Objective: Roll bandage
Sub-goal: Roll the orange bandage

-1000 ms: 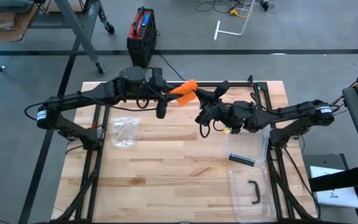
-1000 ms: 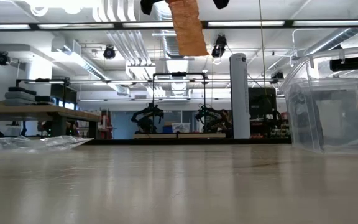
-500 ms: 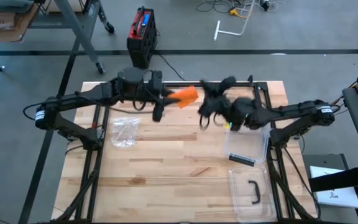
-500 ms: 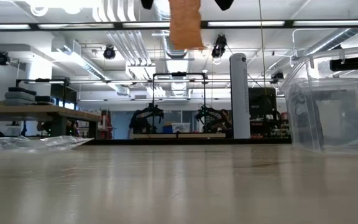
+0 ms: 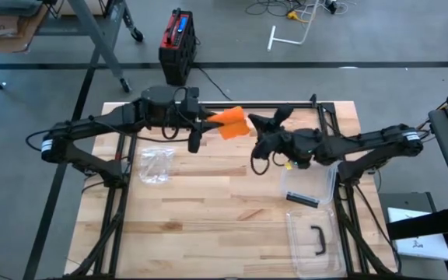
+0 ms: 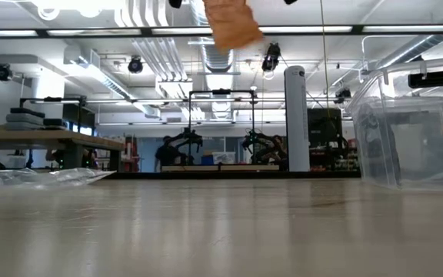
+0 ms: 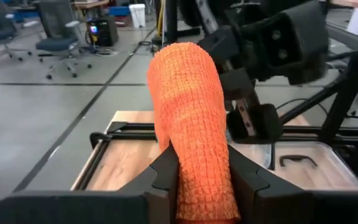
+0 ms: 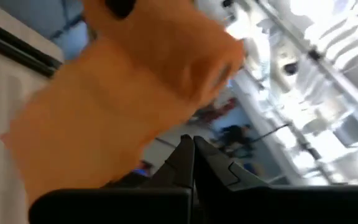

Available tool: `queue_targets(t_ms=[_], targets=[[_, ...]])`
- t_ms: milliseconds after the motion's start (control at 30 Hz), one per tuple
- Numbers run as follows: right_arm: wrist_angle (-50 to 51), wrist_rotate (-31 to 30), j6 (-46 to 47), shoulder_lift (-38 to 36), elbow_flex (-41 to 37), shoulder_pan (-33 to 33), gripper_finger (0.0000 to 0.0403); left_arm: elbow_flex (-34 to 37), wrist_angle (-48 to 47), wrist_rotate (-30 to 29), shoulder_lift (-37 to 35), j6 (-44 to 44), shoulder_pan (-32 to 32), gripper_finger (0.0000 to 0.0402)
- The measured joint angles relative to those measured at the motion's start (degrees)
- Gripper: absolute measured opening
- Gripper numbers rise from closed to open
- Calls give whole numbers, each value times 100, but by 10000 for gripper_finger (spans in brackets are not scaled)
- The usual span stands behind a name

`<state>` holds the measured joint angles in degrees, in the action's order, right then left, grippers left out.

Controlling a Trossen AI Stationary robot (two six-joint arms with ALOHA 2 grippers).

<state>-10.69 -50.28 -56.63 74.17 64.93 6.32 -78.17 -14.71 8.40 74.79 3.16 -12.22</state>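
Your left gripper is clamping the bandage above the table; your right gripper, jaws closed, is hovering beside the bandage.

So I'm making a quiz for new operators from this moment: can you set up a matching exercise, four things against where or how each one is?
Things:
1. orange bandage
2. crumpled clear plastic bag
3. black handle
4. right hand

States:
A. lying on the lid near the table's front right corner
B. shut, raised beside the bandage
C. clamped between the left hand's fingers, above the table
D. flat on the wood, on the left side

Pairs: 1-C, 2-D, 3-A, 4-B
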Motion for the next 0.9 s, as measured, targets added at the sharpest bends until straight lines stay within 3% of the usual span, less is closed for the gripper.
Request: queue_targets(t_ms=[167, 400, 600, 900], targets=[[263, 1082, 1221, -421, -242, 69, 21, 0, 9, 0, -68, 33, 6, 73], [-500, 1375, 619, -268, -355, 70, 80, 0, 172, -17, -24, -84, 10, 69], [-1440, 881, -185, 154, -361, 66, 95, 0, 376, -18, -2, -302, 23, 77], [-1838, 406, -623, 211, -361, 112, 68, 0, 380, -37, 6, -374, 21, 71]])
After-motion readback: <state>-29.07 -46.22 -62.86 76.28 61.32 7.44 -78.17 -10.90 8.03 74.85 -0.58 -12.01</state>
